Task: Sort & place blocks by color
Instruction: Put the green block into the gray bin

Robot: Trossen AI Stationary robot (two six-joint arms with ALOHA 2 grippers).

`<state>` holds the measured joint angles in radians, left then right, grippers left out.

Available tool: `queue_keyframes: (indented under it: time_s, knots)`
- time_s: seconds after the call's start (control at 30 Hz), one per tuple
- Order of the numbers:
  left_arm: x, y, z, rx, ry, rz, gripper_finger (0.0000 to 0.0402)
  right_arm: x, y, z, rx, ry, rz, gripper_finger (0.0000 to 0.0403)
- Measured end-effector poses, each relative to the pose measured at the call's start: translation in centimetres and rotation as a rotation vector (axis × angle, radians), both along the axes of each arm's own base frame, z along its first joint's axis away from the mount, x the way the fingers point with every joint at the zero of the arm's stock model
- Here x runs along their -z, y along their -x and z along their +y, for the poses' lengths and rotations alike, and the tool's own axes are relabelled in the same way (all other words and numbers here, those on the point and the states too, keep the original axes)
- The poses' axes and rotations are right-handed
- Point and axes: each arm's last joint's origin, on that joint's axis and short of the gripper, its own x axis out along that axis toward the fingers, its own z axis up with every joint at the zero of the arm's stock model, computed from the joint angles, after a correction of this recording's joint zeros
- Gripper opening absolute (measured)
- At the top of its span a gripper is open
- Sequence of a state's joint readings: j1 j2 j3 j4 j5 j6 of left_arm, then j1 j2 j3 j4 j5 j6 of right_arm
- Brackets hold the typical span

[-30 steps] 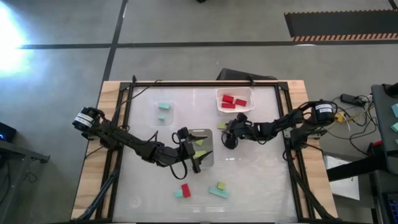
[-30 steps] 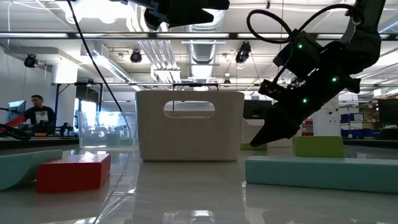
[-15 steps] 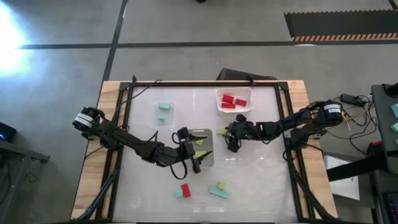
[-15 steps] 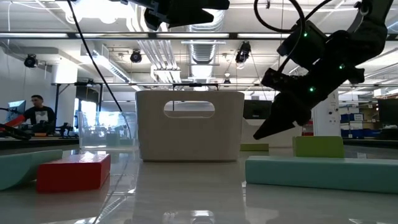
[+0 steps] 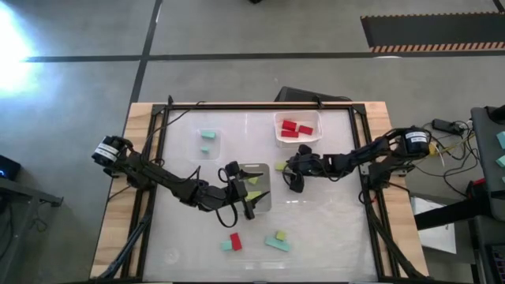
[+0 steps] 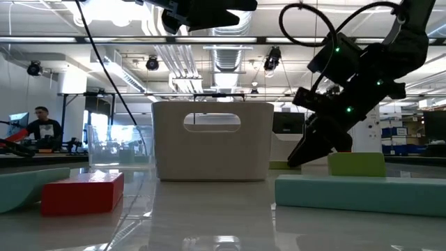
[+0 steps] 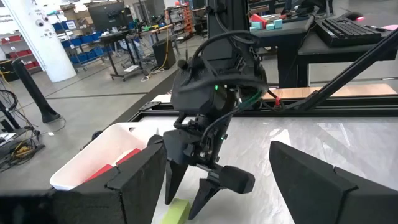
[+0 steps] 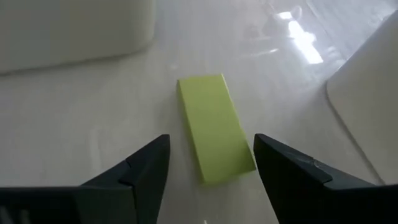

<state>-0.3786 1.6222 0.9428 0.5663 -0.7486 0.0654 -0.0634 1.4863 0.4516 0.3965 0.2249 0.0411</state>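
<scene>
sorting partly done: red blocks (image 5: 295, 128) binned far right; right end effector (image 5: 289, 179) open over a yellow-green block (image 8: 214, 127); left end effector (image 5: 245, 199) open; near blocks (image 5: 252, 240) remain loose on the surface (image 5: 331, 229)

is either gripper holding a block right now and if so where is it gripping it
Nothing is held. The right gripper is open, its fingers straddling a yellow-green block lying flat on the table. The left gripper is open and empty.

Grey concrete floor (image 5: 237, 31), hazard-striped mat (image 5: 430, 31), ceiling ducts (image 6: 230, 52), blue storage bins (image 7: 81, 43).
</scene>
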Motion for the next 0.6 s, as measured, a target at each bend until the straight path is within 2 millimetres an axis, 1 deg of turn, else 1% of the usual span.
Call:
queue_keyframes:
  time_s: [0.13, 0.23, 0.33, 0.5, 0.6]
  knots:
    - [0.0, 0.0, 0.0, 0.0, 0.0, 0.0, 0.0267, 0.5, -0.1, 0.0, -0.011, -0.001, 0.017, 0.0227]
    - [0.0, 0.0, 0.0, 0.0, 0.0, 0.0, 0.0267, 0.6, -0.1, 0.0, -0.022, -0.023, 0.016, 0.0215]
    - [0.0, 0.0, 0.0, 0.0, 0.0, 0.0, 0.0267, 0.7, -0.1, 0.0, -0.02, -0.04, 0.015, 0.0189]
    - [-0.3, 0.0, 0.0, 0.001, 0.002, -0.007, 0.0267, 0.6, -0.1, 0.1, -0.026, -0.046, 0.014, 0.0123]
    - [-1.0, 0.6, -0.1, 0.009, 0.006, -0.018, 0.0267, 0.5, -0.2, 0.1, -0.019, -0.054, 0.012, 0.0117]
